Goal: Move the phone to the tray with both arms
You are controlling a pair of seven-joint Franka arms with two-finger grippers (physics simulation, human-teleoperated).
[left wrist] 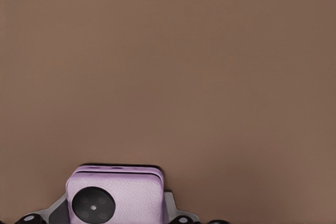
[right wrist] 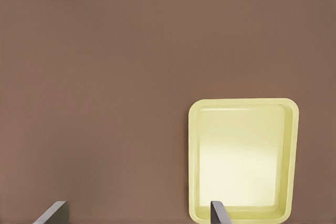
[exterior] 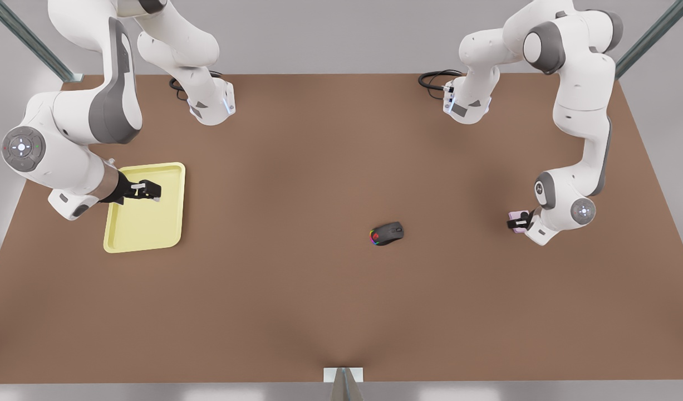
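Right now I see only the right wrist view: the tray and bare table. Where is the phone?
Observer: The left tool grips the phone, far at the front view's right.
Operator: Does anything lie between the phone and the tray?
Observer: Yes, a mouse lies on the table, nearer the phone.
Operator: Where is my right tool?
Observer: The right tool hovers open over the tray, above its far half in the front view.
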